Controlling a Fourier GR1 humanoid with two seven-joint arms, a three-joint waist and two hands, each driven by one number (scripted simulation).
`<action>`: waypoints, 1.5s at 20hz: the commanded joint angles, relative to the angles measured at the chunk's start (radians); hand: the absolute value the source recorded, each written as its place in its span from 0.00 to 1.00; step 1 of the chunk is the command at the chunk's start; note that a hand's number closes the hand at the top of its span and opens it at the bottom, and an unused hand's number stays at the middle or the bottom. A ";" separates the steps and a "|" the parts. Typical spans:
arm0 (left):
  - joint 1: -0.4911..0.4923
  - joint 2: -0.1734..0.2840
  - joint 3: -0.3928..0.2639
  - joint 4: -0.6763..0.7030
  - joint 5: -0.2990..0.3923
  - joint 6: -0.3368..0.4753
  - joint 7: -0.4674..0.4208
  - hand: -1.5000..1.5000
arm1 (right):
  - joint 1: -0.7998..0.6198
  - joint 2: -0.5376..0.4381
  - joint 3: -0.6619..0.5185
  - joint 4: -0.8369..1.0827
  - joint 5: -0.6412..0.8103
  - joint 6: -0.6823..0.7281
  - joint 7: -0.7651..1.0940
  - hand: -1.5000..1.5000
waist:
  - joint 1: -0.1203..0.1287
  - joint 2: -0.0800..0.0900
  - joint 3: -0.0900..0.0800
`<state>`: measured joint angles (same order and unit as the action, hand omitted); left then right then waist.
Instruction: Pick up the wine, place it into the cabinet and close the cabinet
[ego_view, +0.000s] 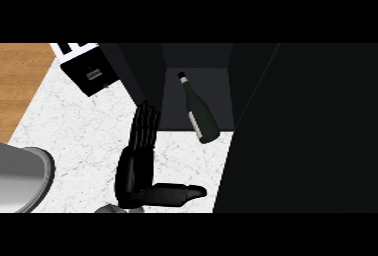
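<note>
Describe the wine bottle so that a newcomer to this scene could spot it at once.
Start at the black cabinet filling the view's right side and find its open dark compartment. The dark glass wine bottle stands in that opening, its base at the white marble counter's edge. It alone has a slim neck and pale label, right of the open black left hand.

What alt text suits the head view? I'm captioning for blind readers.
A dark glass wine bottle lies tilted in an open dark cabinet. The black left hand, fingers straight, hovers above the white marble counter beside it.

The wine bottle (199, 112) lies across the cabinet (199, 80) mouth, bare white counter (74, 130) lies open at left
</note>
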<state>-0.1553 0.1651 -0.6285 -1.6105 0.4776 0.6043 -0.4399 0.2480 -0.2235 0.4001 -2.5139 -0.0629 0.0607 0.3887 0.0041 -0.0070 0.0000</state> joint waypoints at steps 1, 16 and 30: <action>0.071 0.041 -0.022 -0.097 -0.037 0.032 0.013 0.00 | 0.074 -0.113 0.026 -0.184 -0.055 0.104 0.066 1.00 | -0.008 -0.001 0.001; 0.377 0.307 0.134 -0.323 0.081 -0.171 -0.068 0.00 | -0.151 0.019 0.382 -0.132 0.029 0.082 0.239 1.00 | 0.023 0.001 -0.006; 0.585 0.462 0.348 -0.430 0.242 -0.372 -0.107 0.00 | -0.483 0.220 0.518 0.163 0.053 -0.198 0.346 1.00 | 0.056 0.000 -0.007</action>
<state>0.3765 0.5844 -0.3262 -2.0210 0.6788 0.3003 -0.5373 -0.0970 -0.0664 0.8150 -2.3830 0.0056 -0.0228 0.7041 0.0435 -0.0095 -0.0063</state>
